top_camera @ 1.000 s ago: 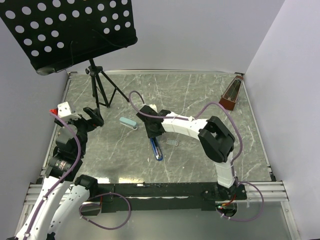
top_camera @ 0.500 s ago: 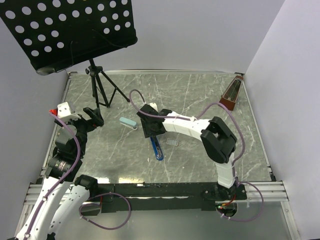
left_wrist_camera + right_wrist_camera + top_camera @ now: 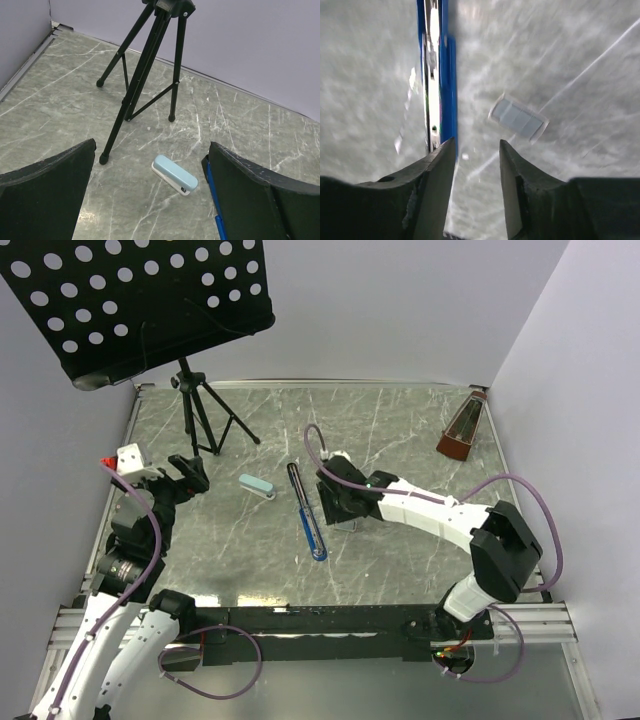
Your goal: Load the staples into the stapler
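The right gripper hung half open, empty (the left gripper gaped idle), near the table's middle, between the flat-opened stapler and the staples just beside. Fetching the strip looked in hand; next, centre over it and pinch low.
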Controlling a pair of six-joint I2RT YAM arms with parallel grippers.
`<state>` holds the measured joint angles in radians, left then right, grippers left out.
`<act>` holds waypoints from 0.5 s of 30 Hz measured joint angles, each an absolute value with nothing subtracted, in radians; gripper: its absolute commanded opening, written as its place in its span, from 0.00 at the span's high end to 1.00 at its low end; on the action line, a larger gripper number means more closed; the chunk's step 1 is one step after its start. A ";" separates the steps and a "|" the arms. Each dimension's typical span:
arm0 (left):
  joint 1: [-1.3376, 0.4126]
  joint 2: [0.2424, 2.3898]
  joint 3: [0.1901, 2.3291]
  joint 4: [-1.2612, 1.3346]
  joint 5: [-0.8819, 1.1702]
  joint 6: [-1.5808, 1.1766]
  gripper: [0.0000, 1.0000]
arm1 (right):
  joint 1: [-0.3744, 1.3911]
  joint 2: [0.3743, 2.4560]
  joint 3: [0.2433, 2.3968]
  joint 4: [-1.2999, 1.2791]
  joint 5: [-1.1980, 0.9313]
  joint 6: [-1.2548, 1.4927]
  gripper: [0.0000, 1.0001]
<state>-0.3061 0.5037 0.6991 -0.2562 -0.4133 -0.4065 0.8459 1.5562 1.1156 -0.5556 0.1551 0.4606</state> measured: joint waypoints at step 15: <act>-0.306 0.517 0.696 -0.257 -0.405 -0.406 0.00 | 0.969 1.600 1.016 -0.554 -0.017 0.433 0.64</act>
<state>-0.3061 0.5171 0.6956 -0.2569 -0.4046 -0.4065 0.9688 1.6005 1.0164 -0.5537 -0.0170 0.4332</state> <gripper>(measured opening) 0.995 0.391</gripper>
